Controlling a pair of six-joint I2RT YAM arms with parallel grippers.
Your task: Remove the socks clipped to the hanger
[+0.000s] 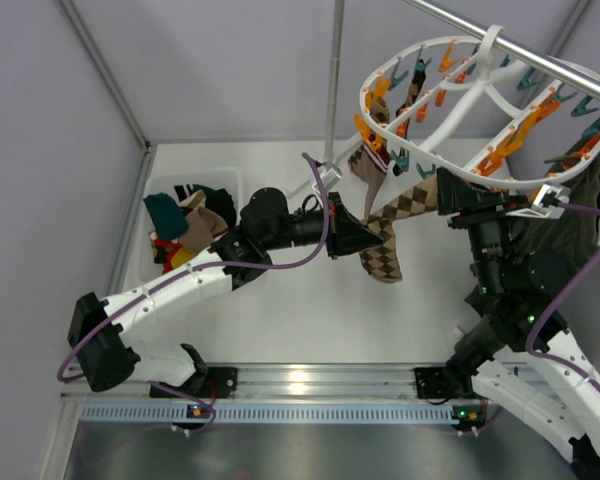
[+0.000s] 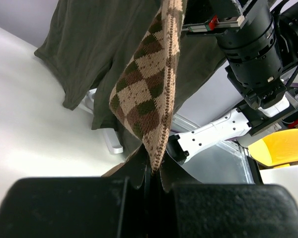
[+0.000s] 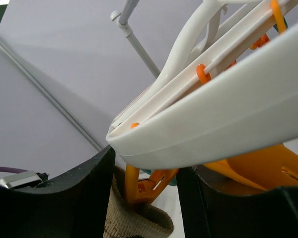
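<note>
Robotics lab test cell. Plain grey partition walls (image 1: 230,70) on metal framing post (image 1: 102,68), beyond left jaws and right jaws. White bench (image 1: 280,320) beneath jaws. Two robot arms (image 1: 170,285) bolted to aluminium mounting rail (image 1: 310,380), purple cables (image 1: 327,215) trailing. Laundry staged as props: argyle sock (image 2: 149,84) in left jaws, hanger (image 1: 468,100) on bare metal rail (image 1: 560,70) above right jaws, white bin (image 1: 185,178) left of left jaws.

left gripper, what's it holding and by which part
The left gripper is shut on the brown-and-tan argyle knit sock, pinching a narrow fold near its middle.
</note>
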